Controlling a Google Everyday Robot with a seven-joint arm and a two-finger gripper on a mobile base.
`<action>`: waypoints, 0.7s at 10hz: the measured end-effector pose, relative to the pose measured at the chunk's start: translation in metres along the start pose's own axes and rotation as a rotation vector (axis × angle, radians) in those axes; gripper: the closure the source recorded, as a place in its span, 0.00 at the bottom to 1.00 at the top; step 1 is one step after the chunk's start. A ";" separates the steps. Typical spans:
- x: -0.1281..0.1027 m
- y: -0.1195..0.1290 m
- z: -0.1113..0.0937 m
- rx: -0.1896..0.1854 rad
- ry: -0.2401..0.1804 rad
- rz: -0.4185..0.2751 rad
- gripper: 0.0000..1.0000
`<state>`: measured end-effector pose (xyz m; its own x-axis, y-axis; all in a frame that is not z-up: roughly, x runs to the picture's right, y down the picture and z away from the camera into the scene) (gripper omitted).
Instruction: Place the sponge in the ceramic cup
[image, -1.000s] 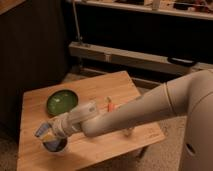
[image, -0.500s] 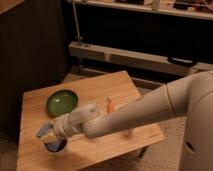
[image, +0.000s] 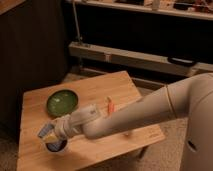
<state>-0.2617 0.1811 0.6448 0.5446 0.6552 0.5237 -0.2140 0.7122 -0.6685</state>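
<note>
- Light-blue with a yellow side, the sponge (image: 45, 131) sits at the tip of the end effector (image: 48, 134), which is opening to let it go.
- The sponge hangs just above the ceramic cup (image: 59, 146), a little toward the left edge of the camera view. It is not down inside the cup.
- The cup stands upright near the front corner of the wooden tabletop (image: 125, 90), with the green bowl (image: 62, 102) behind it.
- Little has changed since a second ago. The end effector has stayed over the cup, with only a tiny shift, and the cup and the bowl have not moved.
- This likely means the arm (image: 130, 115) is letting the sponge go at the cup's mouth.
- The sponge looks about as wide as the cup. It should be right over the middle as it is let go, or it may catch on the rim and tip off.
</note>
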 end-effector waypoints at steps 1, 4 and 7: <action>0.000 0.000 0.000 0.002 -0.005 -0.005 0.20; -0.001 0.003 0.000 0.001 -0.012 -0.019 0.20; -0.003 0.006 0.000 -0.001 -0.012 -0.029 0.20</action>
<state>-0.2649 0.1836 0.6393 0.5411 0.6370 0.5491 -0.1974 0.7309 -0.6533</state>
